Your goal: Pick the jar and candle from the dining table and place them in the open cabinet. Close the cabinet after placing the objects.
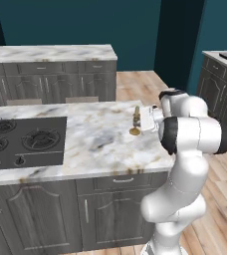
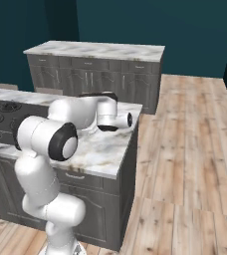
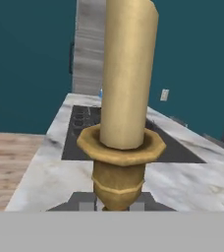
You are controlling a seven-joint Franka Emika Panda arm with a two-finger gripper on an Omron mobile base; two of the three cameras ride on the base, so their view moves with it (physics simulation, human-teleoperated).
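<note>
Claw [image 1: 141, 119]: clenched on the candle [image 1: 136, 118], gripping low on its brass holder; in the hand view the finger tips [image 3: 87, 203] sit at either side of the holder's stem.
Candle: upright, pale-yellow taper in its gold holder; in the left base view the flared base looks to be on or just above the marble, and I cannot tell which.
Table [image 1: 100, 144]: the candle is near its right edge, well apart from the black cooktop [image 1: 26, 142] at the left.
Arm: bent over the table's right end, wrist turned sideways toward the candle.
Jar: not to be placed from these pictures.
Cabinet: not to be placed from these pictures either.
Step in hand: by my judgement, the pick of the candle, with the grasp made and the lift at its start or just due.
Next move: raise the candle straight up clear of the marble, keep it upright, then carry it to the open cabinet; the base likely has to drive there.
Risk: the thin taper could tip in so low a grip if the arm swings fast.
</note>
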